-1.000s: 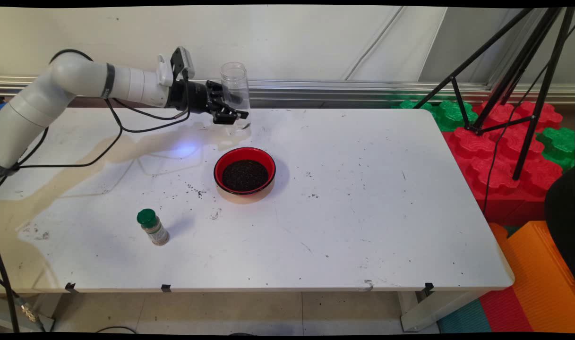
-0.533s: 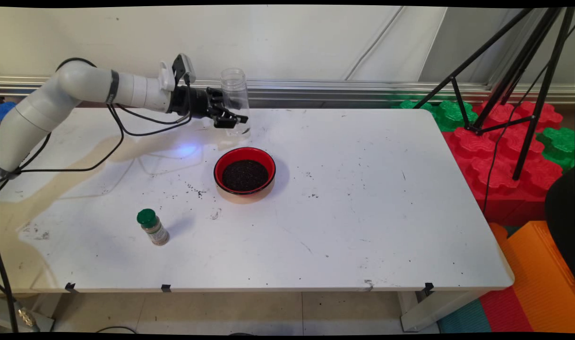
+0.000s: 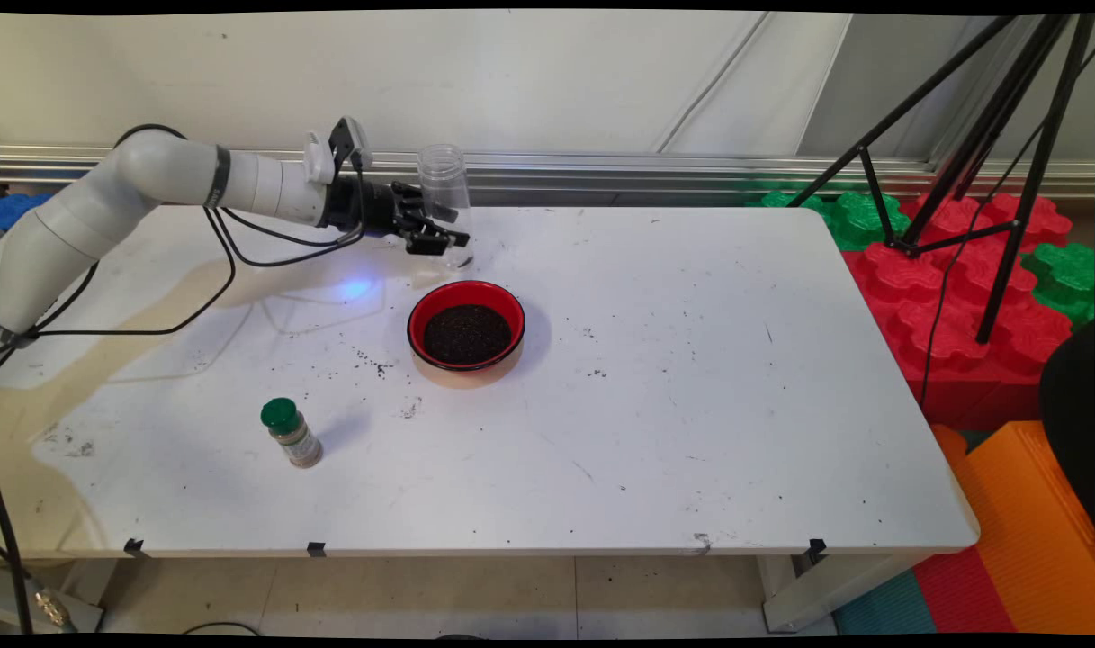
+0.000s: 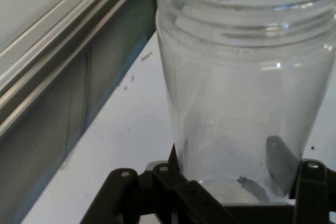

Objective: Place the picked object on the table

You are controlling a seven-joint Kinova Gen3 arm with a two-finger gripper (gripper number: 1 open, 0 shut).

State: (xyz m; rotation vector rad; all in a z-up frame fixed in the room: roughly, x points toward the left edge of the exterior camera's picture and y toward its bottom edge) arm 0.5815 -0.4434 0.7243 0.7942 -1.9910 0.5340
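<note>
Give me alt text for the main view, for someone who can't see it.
The arm's tool grips an upright, empty clear jar at the white table's far side. Nearer sit a red bowl of dark grains and a green-capped spice bottle.

Jar (image 3: pixel 445 200) is held upright in gripper (image 3: pixel 438 230) nr table's (image 3: pixel 691 405) far edge, w/ wall rail just behind. Bowl (image 3: pixel 466 326) is set in front of jar, nr table centre, w/ granules (image 3: pixel 466 333) in it. Spice bottle (image 3: pixel 291 433) is placed well apart, front-left of bowl. Tripod (image 3: pixel 979 162) is stood off table's right on foam blocks (image 3: pixel 943 297).
</note>
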